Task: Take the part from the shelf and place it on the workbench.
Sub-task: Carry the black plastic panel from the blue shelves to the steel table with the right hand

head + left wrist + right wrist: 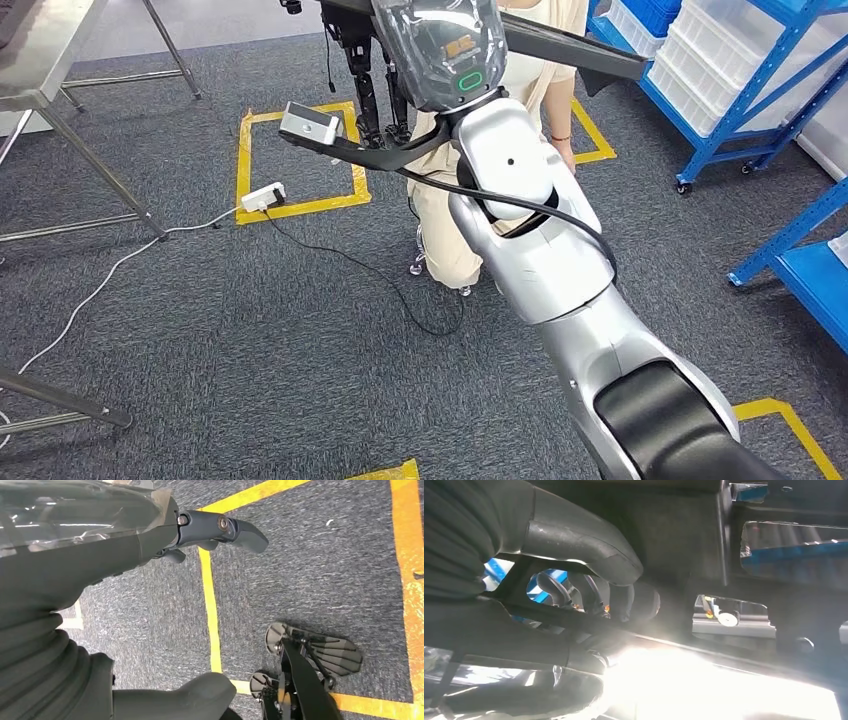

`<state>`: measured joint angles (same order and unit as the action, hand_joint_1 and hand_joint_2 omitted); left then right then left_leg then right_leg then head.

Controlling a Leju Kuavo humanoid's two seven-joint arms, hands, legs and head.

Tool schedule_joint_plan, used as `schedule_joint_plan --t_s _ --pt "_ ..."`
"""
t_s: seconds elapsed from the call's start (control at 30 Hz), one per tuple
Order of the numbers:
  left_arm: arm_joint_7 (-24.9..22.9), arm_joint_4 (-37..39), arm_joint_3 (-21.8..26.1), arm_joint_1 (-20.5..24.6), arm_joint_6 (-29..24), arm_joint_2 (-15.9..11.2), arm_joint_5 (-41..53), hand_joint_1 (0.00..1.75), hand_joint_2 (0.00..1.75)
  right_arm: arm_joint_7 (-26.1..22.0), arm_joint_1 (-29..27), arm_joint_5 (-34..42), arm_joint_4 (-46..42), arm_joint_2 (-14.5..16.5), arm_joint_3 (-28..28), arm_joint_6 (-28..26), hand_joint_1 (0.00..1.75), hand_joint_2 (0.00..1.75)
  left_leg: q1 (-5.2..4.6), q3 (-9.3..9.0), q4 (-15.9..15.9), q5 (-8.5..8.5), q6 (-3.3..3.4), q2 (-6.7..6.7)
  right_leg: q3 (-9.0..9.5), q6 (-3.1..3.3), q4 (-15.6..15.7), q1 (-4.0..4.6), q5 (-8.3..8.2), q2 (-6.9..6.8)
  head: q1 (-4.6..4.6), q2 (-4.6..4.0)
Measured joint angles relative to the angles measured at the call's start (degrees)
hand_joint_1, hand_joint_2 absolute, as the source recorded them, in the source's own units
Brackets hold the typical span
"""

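Our right hand is curled around the part, a long dark frame-like piece: in the right wrist view the thumb and fingers wrap a bar of it. In the head view the part runs crosswise in front of us, raised off the floor at the end of our right arm. Its long axis goes from the top middle of the view out toward the blue shelf on our right. So the part is already off the shelf, and we judge the carry to be under way.

Our left hand hangs over grey carpet and yellow tape lines, holding nothing, its fingers loosely apart; it is well away from the part, so the right hand alone bears it.

A metal table stands at our far left; whether it is the workbench we cannot tell. A person is just beyond the part, close to our arm, so any turn of the long piece wants care
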<state>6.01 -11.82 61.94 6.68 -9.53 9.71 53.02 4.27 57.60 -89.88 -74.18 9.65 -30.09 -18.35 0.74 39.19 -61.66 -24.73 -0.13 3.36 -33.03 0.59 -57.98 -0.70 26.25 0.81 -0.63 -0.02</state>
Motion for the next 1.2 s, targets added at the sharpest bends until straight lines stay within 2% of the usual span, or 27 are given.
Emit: schedule_joint_plan --t_s 0.03,0.07,0.1,0.13,0.17,0.2,0.27,0.3,0.33,0.4,0.47,0.53,0.6,0.63,0.67,0.7,0.77,0.8,0.83,0.87,0.93,1.0,1.07,1.1,1.13,1.17,1.2 --pt "-0.01 0.0 0.01 0.03 -0.03 -0.03 -0.07 0.0 1.75 -0.08 0.04 -0.01 0.14 0.19 -0.05 0.02 1.75 1.75 0.04 1.56 -3.34 -1.75 -0.23 -1.48 0.16 0.28 0.07 0.08 0.05 -0.55 -0.03 0.0" --pt "-0.02 0.0 0.01 0.06 -0.04 -0.03 -0.1 0.0 1.75 -0.16 0.07 -0.01 0.33 0.31 -0.12 0.04 1.75 1.75 0.16 3.5 -7.34 -3.57 -0.48 -2.33 0.23 0.53 0.08 0.21 0.16 -1.14 -0.09 0.0" --pt "-0.02 0.0 0.02 0.08 -0.05 -0.03 -0.16 0.0 1.75 -0.23 0.06 -0.02 0.63 0.42 -0.24 0.08 1.75 1.75 0.34 5.34 -10.93 -4.87 -0.7 -2.69 0.28 0.64 0.07 0.33 0.25 -1.75 -0.07 0.0" --pt "-0.03 0.0 0.04 0.07 -0.07 -0.03 -0.25 0.0 1.75 -0.28 0.06 -0.02 1.01 0.56 -0.34 0.16 1.75 1.75 0.54 6.46 -12.96 -5.23 -0.9 -2.9 0.3 0.71 0.06 0.42 0.32 -2.36 -0.07 0.0" --pt "-0.03 0.0 0.09 0.04 -0.1 -0.03 -0.37 0.0 1.75 -0.34 0.07 -0.02 1.45 0.75 -0.45 0.24 1.75 1.75 0.72 6.4 -12.64 -4.51 -1.07 -3.09 0.32 0.75 0.05 0.46 0.39 -2.91 -0.08 0.0" --pt "-0.04 0.0 0.2 0.02 -0.13 -0.03 -0.5 0.0 1.75 -0.37 0.12 -0.02 1.94 1.01 -0.56 0.3 1.75 1.75 0.9 5.12 -10.04 -2.93 -1.18 -3.45 0.37 0.72 0.04 0.47 0.47 -3.38 -0.08 0.0" --pt "-0.04 0.0 0.48 0.08 -0.17 -0.03 -0.72 0.0 1.75 -0.38 0.44 -0.02 2.84 1.5 -0.73 0.28 1.75 1.75 0.97 0.78 -2.08 0.34 -1.27 -5.32 0.49 0.39 -0.04 0.73 0.79 -4.1 -0.1 0.0" --pt "-0.03 0.0 0.63 0.14 -0.19 -0.03 -0.78 0.0 1.75 -0.38 0.72 -0.02 3.32 1.69 -0.85 0.21 1.75 1.75 0.87 -0.78 0.8 1.19 -1.08 -5.99 0.53 0.14 -0.09 0.96 0.98 -4.41 0.04 0.0" --pt "-0.03 0.0 0.78 0.19 -0.2 -0.02 -0.84 0.0 1.75 -0.37 0.98 -0.02 3.79 1.85 -1.0 0.09 1.75 1.75 0.68 -1.59 2.31 1.46 -0.82 -6.4 0.58 -0.13 -0.12 1.19 1.14 -4.71 0.17 0.0" --pt "-0.02 0.0 1.13 0.25 -0.22 -0.01 -1.0 0.0 1.75 -0.32 1.29 -0.02 4.74 2.14 -1.27 -0.16 1.75 1.75 0.29 -1.66 2.79 1.39 -0.02 -5.52 0.81 -0.66 -0.06 1.37 1.38 -5.5 0.44 0.0" --pt "-0.02 0.0 1.37 0.24 -0.26 -0.02 -1.19 0.0 1.75 -0.27 1.3 -0.02 5.49 2.44 -1.49 -0.39 1.75 1.75 0.24 -2.0 3.25 1.61 0.81 -4.63 0.47 -1.15 -1.07 1.18 2.22 -4.79 0.45 0.0" --pt "-0.02 0.0 1.45 0.29 -0.32 -0.04 -1.27 0.0 1.75 -0.24 1.31 -0.01 6.09 2.57 -1.67 -0.75 1.75 1.75 0.36 -2.32 3.62 1.84 1.56 -3.73 -1.96 -0.97 -6.18 0.83 4.62 -2.63 0.5 0.01" --pt "-0.02 0.0 1.5 0.36 -0.45 -0.07 -1.32 0.0 1.75 -0.22 1.16 0.0 6.85 2.57 -1.84 -1.07 1.75 1.75 0.34 -2.33 3.64 1.86 1.87 -2.56 -6.09 -0.65 -14.23 0.61 7.38 -1.42 0.54 0.01" --pt "-0.02 0.0 1.55 0.36 -0.52 -0.07 -1.37 0.0 1.75 -0.21 0.98 -0.01 7.25 2.55 -1.92 -1.14 1.75 1.75 0.34 -2.34 3.63 1.85 1.88 -1.87 -7.69 -0.76 -16.86 0.57 7.95 -1.25 0.53 0.01" --pt "-0.02 0.0 1.62 0.34 -0.58 -0.07 -1.4 0.0 1.75 -0.2 0.82 -0.01 7.63 2.56 -2.03 -1.17 1.75 1.75 0.34 -2.34 3.61 1.85 1.88 -1.18 -8.39 -1.08 -17.51 0.54 7.63 -1.15 0.54 0.01" --pt "-0.03 0.0 1.72 0.33 -0.6 -0.07 -1.44 0.0 1.75 -0.19 0.74 -0.01 7.92 2.61 -2.13 -1.19 1.75 1.75 0.35 -2.36 3.59 1.86 1.85 -0.49 -7.91 -1.53 -15.73 0.46 6.38 -0.99 0.52 0.0" --pt "-0.04 0.0 1.97 0.33 -0.63 -0.07 -1.54 0.0 1.75 -0.18 0.95 -0.01 8.48 2.8 -2.36 -1.29 1.75 1.75 0.26 -2.3 3.45 1.85 1.65 0.79 -4.71 -2.37 -7.84 0.14 2.69 0.41 0.55 0.0" --pt "-0.04 0.0 2.14 0.35 -0.64 -0.07 -1.64 0.0 1.75 -0.17 1.14 -0.01 8.72 2.96 -2.48 -1.41 1.75 1.75 0.17 -2.23 3.33 1.81 1.45 1.34 -3.18 -2.45 -4.3 -0.04 1.18 1.24 0.48 0.01" --pt "-0.04 0.0 2.29 0.35 -0.66 -0.08 -1.75 0.0 1.75 -0.15 1.29 -0.01 8.97 3.14 -2.61 -1.55 1.75 1.75 0.1 -2.1 3.22 1.79 1.19 1.82 -2.18 -2.37 -2.03 -0.16 0.29 1.88 0.4 0.01" --pt "-0.05 0.0 2.44 0.3 -0.68 -0.08 -1.86 0.0 1.75 -0.14 1.38 -0.01 9.22 3.34 -2.73 -1.68 1.75 1.75 0.13 -1.94 3.16 1.79 0.83 2.24 -1.73 -2.08 -1.07 -0.12 -0.08 2.15 0.33 0.01" --pt "-0.11 0.0 2.68 0.09 -0.73 -0.14 -1.94 0.0 1.75 -0.12 1.44 0.0 9.65 3.84 -2.91 -1.85 1.75 1.75 0.51 -1.64 3.07 1.77 0.13 2.5 -1.61 -1.28 -1.0 -0.14 -0.36 1.34 0.25 0.01" --pt "-0.18 0.0 2.87 -0.03 -0.79 -0.21 -1.98 0.0 1.75 -0.12 1.67 -0.02 10.04 4.46 -3.04 -1.94 1.75 1.75 0.6 -0.62 1.12 0.42 -0.44 0.37 -1.44 -0.38 -0.71 -0.27 -0.65 0.46 0.04 0.01" --pt "-0.24 0.0 2.95 0.04 -0.81 -0.23 -2.02 0.0 1.75 -0.12 1.87 -0.02 10.42 4.85 -3.13 -2.05 1.75 1.75 0.59 2.24 -4.95 -2.94 -0.84 -2.28 -1.33 0.28 -0.59 -0.09 -0.64 -0.53 -0.15 0.01" --pt "-0.26 0.0 2.98 0.08 -0.81 -0.23 -2.03 0.0 1.75 -0.12 1.88 -0.02 10.63 4.92 -3.16 -2.11 1.75 1.75 0.67 4.05 -8.7 -4.6 -1.02 -2.77 -1.32 0.51 -0.6 0.09 -0.59 -1.11 -0.19 0.0" --pt "-0.29 0.0 3.02 0.09 -0.81 -0.23 -2.03 0.0 1.75 -0.12 1.79 -0.02 10.88 4.97 -3.22 -2.14 1.75 1.75 0.75 5.44 -11.53 -5.54 -1.15 -2.98 -1.32 0.58 -0.6 0.24 -0.53 -1.7 -0.15 0.0" --pt "-0.32 0.0 3.04 0.08 -0.82 -0.24 -2.03 0.0 1.75 -0.12 1.71 -0.02 11.14 5.01 -3.3 -2.14 1.75 1.75 0.79 5.9 -12.5 -5.49 -1.22 -3.1 -1.33 0.63 -0.61 0.34 -0.49 -2.27 -0.18 0.0" --pt "-0.34 0.0 3.08 0.05 -0.82 -0.26 -2.03 0.0 1.75 -0.11 1.64 -0.02 11.37 5.04 -3.4 -2.16 1.75 1.75 0.83 5.1 -11.08 -4.42 -1.26 -3.29 -1.32 0.65 -0.62 0.39 -0.45 -2.8 -0.18 0.0"
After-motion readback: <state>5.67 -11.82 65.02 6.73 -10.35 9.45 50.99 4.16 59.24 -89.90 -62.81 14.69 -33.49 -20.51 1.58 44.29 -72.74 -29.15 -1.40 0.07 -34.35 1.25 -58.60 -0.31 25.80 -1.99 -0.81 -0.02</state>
